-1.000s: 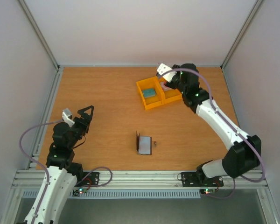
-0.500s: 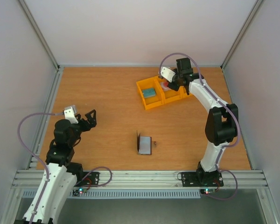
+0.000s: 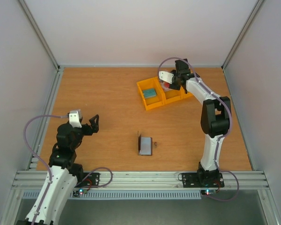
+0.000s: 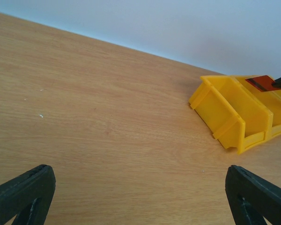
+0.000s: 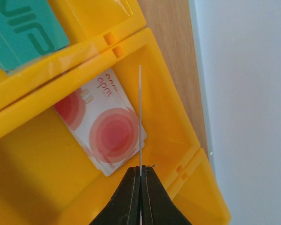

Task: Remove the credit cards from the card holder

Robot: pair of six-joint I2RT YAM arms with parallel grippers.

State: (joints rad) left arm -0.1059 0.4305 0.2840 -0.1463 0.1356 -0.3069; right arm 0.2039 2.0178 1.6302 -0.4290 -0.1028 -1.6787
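Observation:
The card holder (image 3: pixel 144 144) lies open on the table near the front middle, brown with a grey-blue lining. My right gripper (image 5: pixel 140 172) is shut on a credit card (image 5: pixel 140 117), seen edge-on as a thin pale line, held above the middle compartment of the yellow bin (image 5: pixel 178 140). In the left wrist view that card (image 4: pixel 261 83) shows red with a dark stripe. Whitish credit cards with red round spots (image 5: pixel 103 126) lie stacked in that compartment. In the top view the right gripper (image 3: pixel 169 84) is over the bin (image 3: pixel 150 101). My left gripper (image 3: pixel 93 123) is open and empty, far left of the card holder.
A teal card (image 5: pixel 23 30) lies in the bin's left compartment, also in the top view (image 3: pixel 150 93). The bin (image 4: pixel 234 117) sits at the back right of the table, close to the rear wall. Metal rails run along the left and front edges.
My right gripper has come down over the bin with the card, its arm folding upright. My left arm has drawn back and turned its gripper to the right.

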